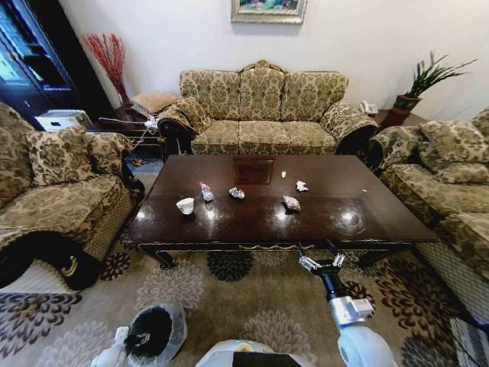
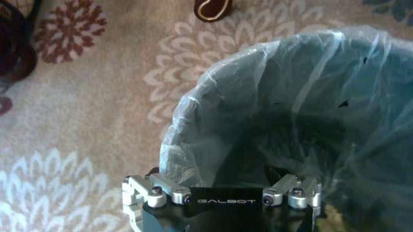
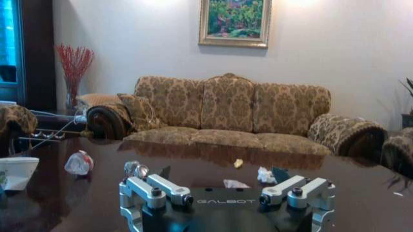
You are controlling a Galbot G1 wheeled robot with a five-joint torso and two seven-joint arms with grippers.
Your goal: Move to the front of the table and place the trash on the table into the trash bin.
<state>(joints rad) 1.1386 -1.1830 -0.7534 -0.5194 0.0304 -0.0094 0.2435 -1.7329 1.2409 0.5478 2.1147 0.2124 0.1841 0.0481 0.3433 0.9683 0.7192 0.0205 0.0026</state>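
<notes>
The dark brown table (image 1: 367, 210) stands straight ahead. On it lies the trash: a white cup (image 1: 186, 205), a small pink-labelled bottle (image 1: 206, 191), a silvery wrapper (image 1: 237, 193), a pinkish wrapper (image 1: 291, 202) and a white wrapper (image 1: 302, 186). My right gripper (image 1: 321, 264) hovers open at the table's near edge, level with the top, with nothing in it. The cup (image 3: 16, 171) and bottle (image 3: 79, 163) lie ahead of it and to one side. The trash bin (image 1: 157, 332) with its plastic liner sits on the carpet at lower left. My left gripper (image 1: 114, 353) is at the bin's rim (image 2: 177, 154), jaws spread.
A patterned sofa (image 1: 263, 115) stands behind the table, with armchairs at left (image 1: 53, 191) and right (image 1: 451, 176). Floral carpet (image 1: 229, 294) lies between me and the table. A side table with red twigs (image 1: 114, 61) is at the back left, and a potted plant (image 1: 416, 88) at the back right.
</notes>
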